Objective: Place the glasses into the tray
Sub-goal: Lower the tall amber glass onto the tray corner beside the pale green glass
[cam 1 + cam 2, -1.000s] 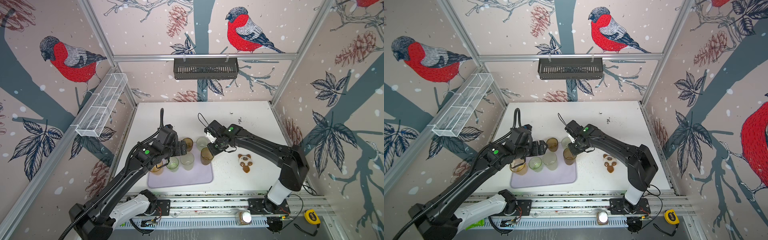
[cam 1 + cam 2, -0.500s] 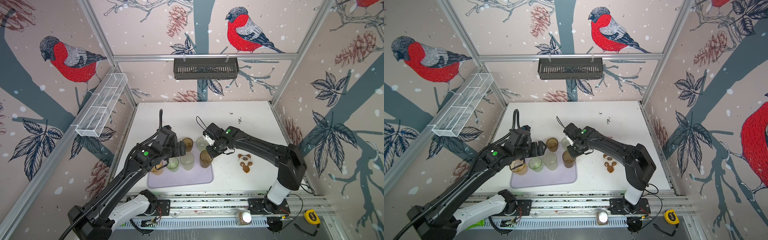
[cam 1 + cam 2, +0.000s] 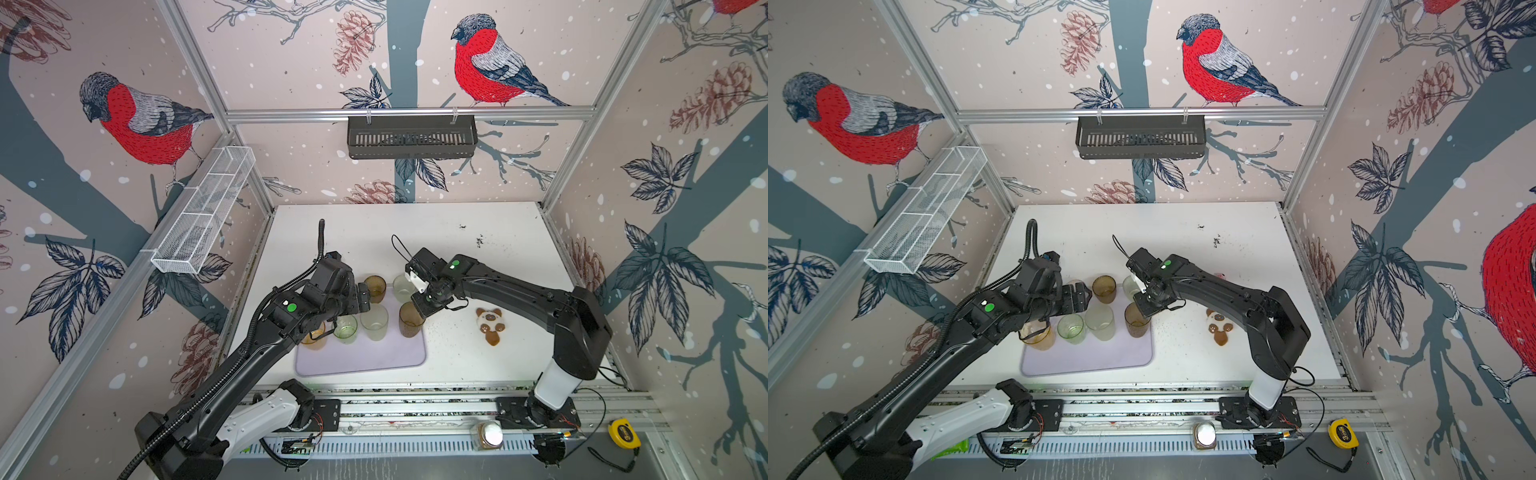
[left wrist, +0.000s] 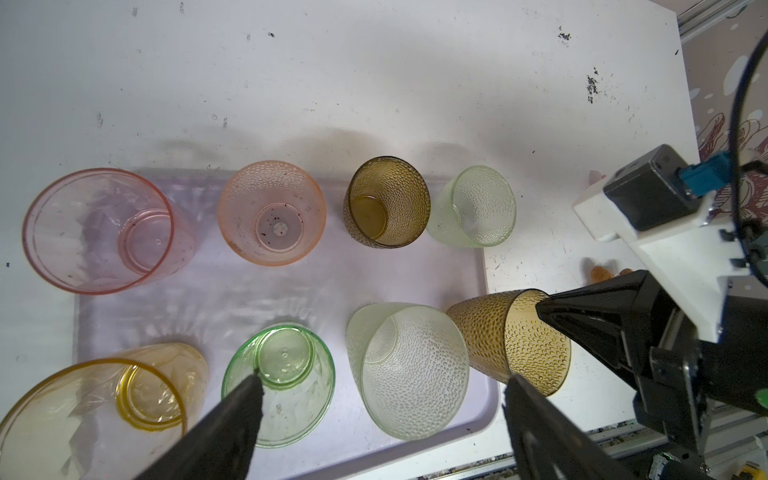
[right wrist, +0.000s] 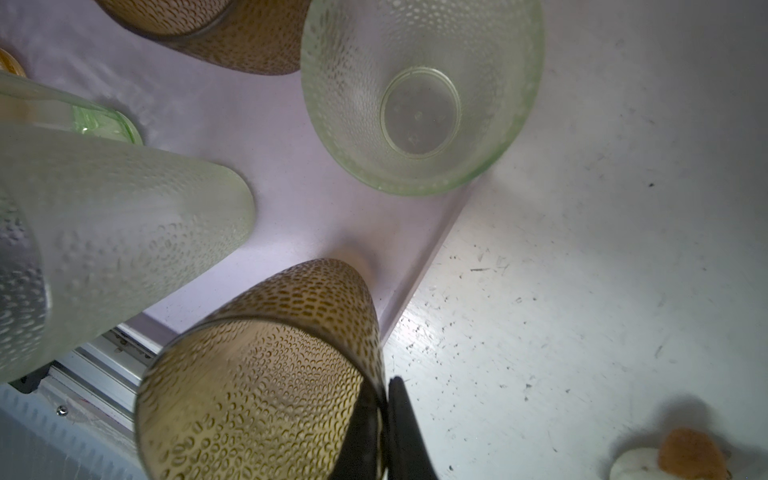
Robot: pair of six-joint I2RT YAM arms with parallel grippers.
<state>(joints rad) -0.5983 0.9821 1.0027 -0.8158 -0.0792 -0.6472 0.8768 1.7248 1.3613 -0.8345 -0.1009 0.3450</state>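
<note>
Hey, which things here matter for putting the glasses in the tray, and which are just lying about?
Job: tray, glasses, including the brown glass pinched by the right gripper.
Lying about: bear toy, black basket, wire basket, jar, tape measure.

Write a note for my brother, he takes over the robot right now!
Left tool: open, empty, above the tray.
Right tool: shut on the rim of a brown glass, just inside the tray's right edge.
Done: the other seven glasses stand in the tray; the pale green glass is at its corner, maybe not fully inside.
To do: release the brown glass, check that corner one, back both tools away.
</note>
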